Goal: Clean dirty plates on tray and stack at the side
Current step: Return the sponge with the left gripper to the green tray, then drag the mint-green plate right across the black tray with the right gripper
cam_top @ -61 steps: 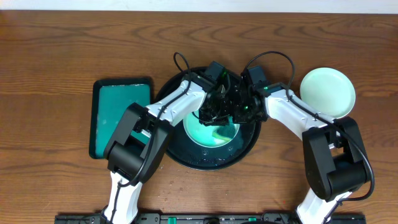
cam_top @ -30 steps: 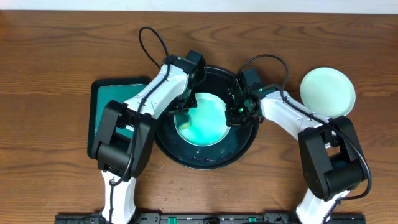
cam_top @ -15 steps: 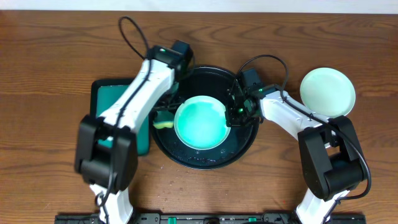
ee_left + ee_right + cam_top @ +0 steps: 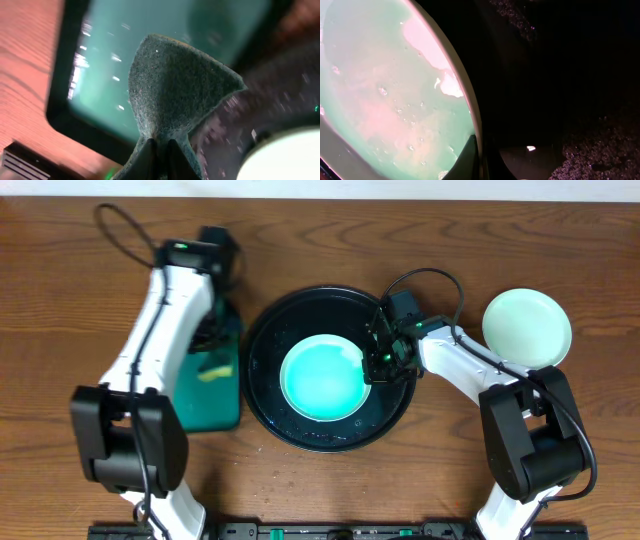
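Two plates: a teal-smeared plate (image 4: 322,377) inside the one black tray (image 4: 262,395), its right rim clamped by the right pincer (image 4: 375,360); a clean plate (image 4: 527,328) right of the tray. Left of the tray, the left pincer (image 4: 159,147) grips one sponge (image 4: 215,367) above a sponge tray (image 4: 212,405) partly hidden by the arm.

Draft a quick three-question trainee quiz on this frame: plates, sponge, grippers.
1. True or false: the teal-smeared round plate in the large round black tray is free of both grippers.
2. The left gripper holds the yellow-green sponge above: A) the black tray, B) the green rectangular sponge tray, C) the bare wooden table.
3. Fill in: ___ plate(s) lie outside the black tray.

Key
1. False: the right gripper is shut on its rim.
2. B.
3. One: the pale mint round plate, on the table to the right.
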`<action>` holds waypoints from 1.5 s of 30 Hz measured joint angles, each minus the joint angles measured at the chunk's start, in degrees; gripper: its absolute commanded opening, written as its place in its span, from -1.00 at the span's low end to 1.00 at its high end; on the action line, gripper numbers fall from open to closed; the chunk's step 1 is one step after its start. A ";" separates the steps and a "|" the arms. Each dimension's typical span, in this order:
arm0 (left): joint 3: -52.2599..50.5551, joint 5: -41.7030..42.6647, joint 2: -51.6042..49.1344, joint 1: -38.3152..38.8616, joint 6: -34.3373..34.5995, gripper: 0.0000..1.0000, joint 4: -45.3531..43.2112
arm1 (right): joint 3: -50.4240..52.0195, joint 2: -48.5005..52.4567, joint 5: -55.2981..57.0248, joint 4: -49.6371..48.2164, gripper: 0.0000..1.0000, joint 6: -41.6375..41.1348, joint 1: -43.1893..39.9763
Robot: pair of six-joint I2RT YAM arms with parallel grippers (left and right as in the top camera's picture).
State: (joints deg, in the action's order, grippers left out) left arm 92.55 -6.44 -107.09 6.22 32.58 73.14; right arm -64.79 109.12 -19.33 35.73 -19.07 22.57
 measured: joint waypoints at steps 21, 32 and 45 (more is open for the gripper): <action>-18.43 2.45 -3.23 -6.32 -5.46 0.28 -17.05 | 0.02 0.00 -0.04 -0.02 -0.97 0.02 0.00; -18.49 4.52 1.95 -5.57 -6.01 0.60 -17.57 | 0.04 0.00 -0.07 0.02 -0.97 0.02 0.00; -18.21 4.81 34.95 3.74 -6.03 0.61 -9.16 | 0.94 -0.04 -5.42 -1.14 -0.98 0.26 -0.02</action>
State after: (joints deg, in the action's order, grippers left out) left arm 74.35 -1.63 -72.14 9.96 26.55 63.99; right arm -63.86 109.08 -24.75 34.59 -18.81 22.55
